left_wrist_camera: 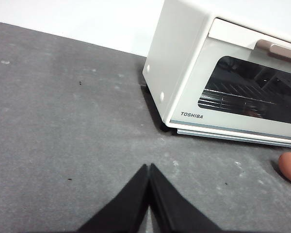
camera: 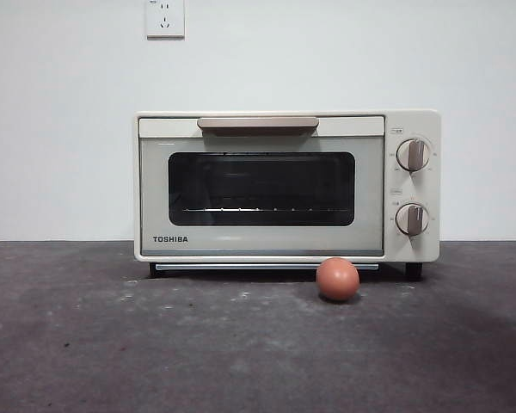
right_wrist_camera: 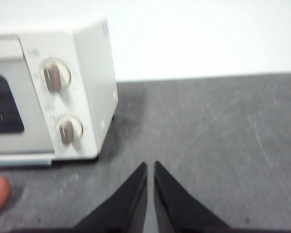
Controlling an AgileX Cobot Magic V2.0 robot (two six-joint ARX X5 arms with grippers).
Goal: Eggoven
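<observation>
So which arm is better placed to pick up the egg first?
Probably the right: the small reddish-brown egg lies below the cream toaster oven's knobs, nearer the right gripper than the left gripper.

A dark grey, matte, slightly speckled surface (camera: 86, 344) fills the lower part of the front view, marked with faint pale scuffs. Behind it rises a plain white wall (camera: 60, 129). At the top of the frame, left of centre, a white square plastic wall socket (camera: 165, 18) sits flush on that wall.

Low front camera facing oven (camera: 286, 185), wrist cameras flanking, sharing it
</observation>
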